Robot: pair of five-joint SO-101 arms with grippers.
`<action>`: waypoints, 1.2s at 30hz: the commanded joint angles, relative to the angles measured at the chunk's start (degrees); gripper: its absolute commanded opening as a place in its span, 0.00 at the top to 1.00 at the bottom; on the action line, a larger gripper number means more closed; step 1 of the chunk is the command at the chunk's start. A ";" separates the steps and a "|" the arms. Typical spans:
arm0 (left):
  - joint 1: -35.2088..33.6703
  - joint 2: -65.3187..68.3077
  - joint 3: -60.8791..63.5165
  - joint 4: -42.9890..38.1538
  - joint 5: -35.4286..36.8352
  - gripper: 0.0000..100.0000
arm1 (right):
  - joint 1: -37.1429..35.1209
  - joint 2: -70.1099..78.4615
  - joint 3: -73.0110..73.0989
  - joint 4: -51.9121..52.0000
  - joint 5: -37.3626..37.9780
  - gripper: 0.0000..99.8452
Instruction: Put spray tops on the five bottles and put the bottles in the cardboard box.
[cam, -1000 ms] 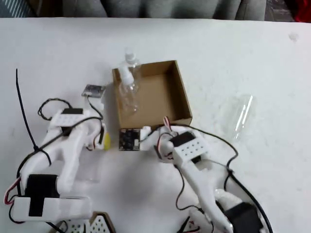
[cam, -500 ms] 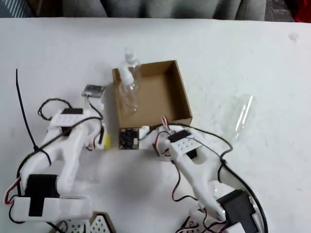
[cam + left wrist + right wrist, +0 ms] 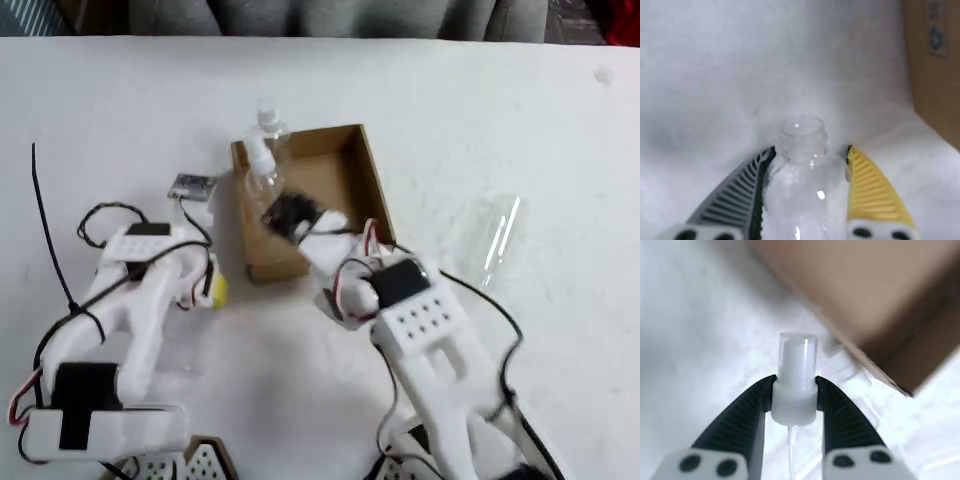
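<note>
Right wrist view: my right gripper (image 3: 795, 384) was closed on a white spray top (image 3: 796, 360), just beside the cardboard box (image 3: 875, 305).
The spray top sat pinched between both fingers, its thin tube running back between them. My left gripper (image 3: 810, 150) clamped a clear bottle (image 3: 801, 134) at the shoulder, its neck open, over the bench (image 3: 715, 60) near the box. In the high view, two capped bottles (image 3: 262, 170) lay at the box's far corner, and another bottle (image 3: 490, 238) lay well apart.

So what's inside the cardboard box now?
Two clear bottles with spray tops, along a side wall of the cardboard box. The right gripper covers part of the floor.
</note>
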 commanded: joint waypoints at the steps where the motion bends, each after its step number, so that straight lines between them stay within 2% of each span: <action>1: -2.07 -9.36 -1.49 -0.35 -0.35 0.98 | 1.27 -8.31 -3.08 -0.31 -8.79 0.98; 9: -2.59 -33.27 2.37 3.08 -0.26 0.98 | 2.42 -26.07 -3.16 -2.24 -20.13 0.98; 14: -2.07 -48.84 4.48 2.81 -0.26 0.98 | 2.95 -36.97 -2.73 -13.32 -29.36 0.98; 19: -2.07 -60.88 3.96 2.02 -0.26 0.98 | 2.59 -42.77 -3.16 -23.96 -30.42 0.98; 26: -1.71 -74.51 4.48 -9.05 0.18 0.98 | 2.33 -42.86 -4.92 -41.10 -32.53 0.99; 30: 1.45 -80.48 4.48 -13.54 4.22 0.98 | -1.71 -36.97 -14.68 -38.46 -33.41 0.99; 36: 9.01 -86.02 4.57 -15.21 4.48 0.98 | -6.99 -24.57 -33.67 -32.22 -33.49 0.99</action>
